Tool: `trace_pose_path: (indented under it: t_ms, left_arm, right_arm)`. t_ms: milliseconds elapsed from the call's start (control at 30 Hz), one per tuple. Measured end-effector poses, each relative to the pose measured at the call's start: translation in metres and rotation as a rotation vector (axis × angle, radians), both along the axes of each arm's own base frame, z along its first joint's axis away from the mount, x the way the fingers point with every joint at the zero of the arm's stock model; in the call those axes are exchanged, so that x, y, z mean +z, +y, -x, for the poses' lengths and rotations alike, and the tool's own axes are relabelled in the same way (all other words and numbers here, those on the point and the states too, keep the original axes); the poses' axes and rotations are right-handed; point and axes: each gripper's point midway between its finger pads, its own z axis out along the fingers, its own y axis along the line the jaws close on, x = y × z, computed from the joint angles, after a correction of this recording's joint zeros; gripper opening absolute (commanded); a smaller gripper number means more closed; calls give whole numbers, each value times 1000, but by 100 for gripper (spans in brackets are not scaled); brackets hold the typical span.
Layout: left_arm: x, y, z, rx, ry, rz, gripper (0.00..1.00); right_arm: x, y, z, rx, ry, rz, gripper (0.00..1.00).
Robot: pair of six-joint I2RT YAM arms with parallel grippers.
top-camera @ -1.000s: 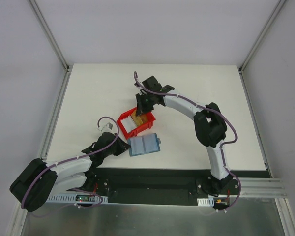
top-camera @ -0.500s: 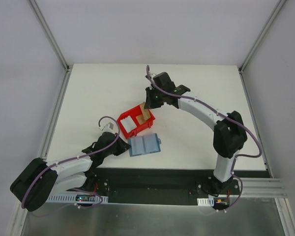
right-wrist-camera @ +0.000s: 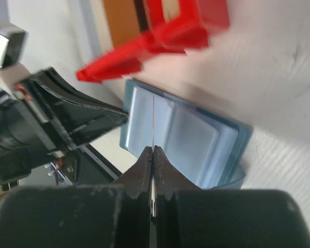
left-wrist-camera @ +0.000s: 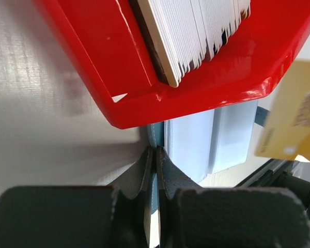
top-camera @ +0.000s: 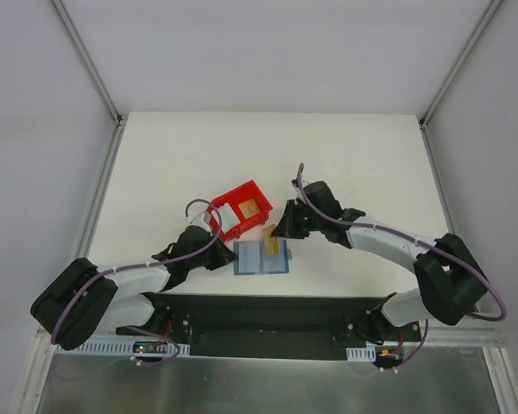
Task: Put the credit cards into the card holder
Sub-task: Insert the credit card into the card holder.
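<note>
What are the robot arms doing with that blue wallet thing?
The left end effector is pinching one edge of the open teal-blue folding card holder. The right end effector holds a thin gold credit card just above it. More white cards sit in the red plastic bin beside it.

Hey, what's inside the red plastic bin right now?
The red plastic bin holds a packed stack of thin white cards, plus a tan card beside it. The bin's floor under them is covered.
</note>
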Motion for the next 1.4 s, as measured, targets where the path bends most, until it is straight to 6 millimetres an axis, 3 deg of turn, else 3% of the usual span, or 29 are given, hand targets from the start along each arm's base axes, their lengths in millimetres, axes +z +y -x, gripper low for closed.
trace_pose_path:
  t_ms: [133, 467, 667, 933, 1400]
  left_arm:
    - [2, -4, 1, -18, 0, 15, 0]
    - [1, -4, 3, -25, 5, 20, 0]
    - [2, -4, 4, -25, 4, 22, 0]
    - [1, -4, 4, -26, 5, 22, 0]
    - [2, -4, 4, -24, 7, 23, 0]
  right_arm:
    - [-30, -4, 18, -33, 85, 1, 0]
    - [-46, 6, 15, -94, 122, -70, 0]
    - [-61, 1, 24, -109, 154, -65, 0]
    - [-69, 7, 36, -99, 176, -87, 0]
    - [-72, 13, 39, -99, 157, -104, 0]
